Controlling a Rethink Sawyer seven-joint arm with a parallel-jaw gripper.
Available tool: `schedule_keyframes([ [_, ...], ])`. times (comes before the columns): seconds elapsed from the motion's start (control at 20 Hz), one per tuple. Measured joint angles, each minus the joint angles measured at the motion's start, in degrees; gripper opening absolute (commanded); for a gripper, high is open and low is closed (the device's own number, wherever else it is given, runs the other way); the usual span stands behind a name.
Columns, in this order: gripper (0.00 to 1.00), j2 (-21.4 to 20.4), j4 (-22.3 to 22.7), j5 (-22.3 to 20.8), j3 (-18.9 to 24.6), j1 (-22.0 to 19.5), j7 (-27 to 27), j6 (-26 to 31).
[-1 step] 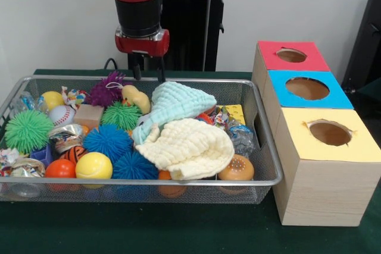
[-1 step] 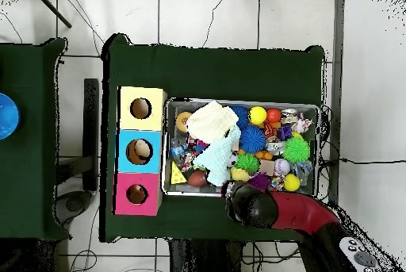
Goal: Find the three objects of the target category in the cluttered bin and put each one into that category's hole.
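Progress: judged from the pictures, nothing is sorted yet; the red hole, blue hole and yellow hole of the wooden box all look empty, so all three picks seem left to do.
Gripper: the gripper hangs over the far rim of the wire bin, its two thin black fingers a little apart and holding nothing.
Target category: not named, so I cannot tell which three things are wanted; whichever they are, they lie somewhere in the bin's clutter.
Bin contents: green spiky ball, blue spiky balls, purple spiky ball, yellow ball, orange ball, baseball, small wooden block, toy burger bun, crinkled wrappers.
Obstruction: a mint cloth and a cream cloth lie across the middle and right of the bin, covering whatever is beneath; they would likely need shifting for a proper search.
Layout: the box stands just beside the bin's right end in the front view, on the green table.
Overhead view: the arm covers the bin's near edge.
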Motion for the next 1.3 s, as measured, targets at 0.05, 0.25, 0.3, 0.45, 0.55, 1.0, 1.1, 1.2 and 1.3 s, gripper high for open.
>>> schedule_keyframes([
  [0.05, 1.00, 0.1, 0.0, 0.0, 0.0, -0.1, 0.0, -0.3],
  [0.25, 1.00, 1.4, -0.1, 0.0, -0.6, -0.7, 0.0, -2.4],
  [0.3, 1.00, 2.0, -0.3, 0.0, -0.9, -0.8, 0.0, -3.3],
  [0.45, 1.00, 3.4, -0.5, 0.0, -1.5, -0.8, 0.0, -5.0],
  [0.55, 1.00, 4.3, -0.7, 0.0, -2.0, -0.7, 0.0, -6.2],
  [1.0, 1.00, 9.1, -1.4, 0.1, -5.9, 2.3, 0.0, -13.3],
  [1.1, 1.00, 9.6, -1.5, 0.1, -6.3, 2.8, 0.0, -14.4],
  [1.2, 1.00, 10.0, -1.5, 0.1, -6.8, 3.1, 0.0, -15.6],
  [1.3, 1.00, 10.3, -1.5, 0.1, -7.2, 3.4, 0.0, -16.9],
])
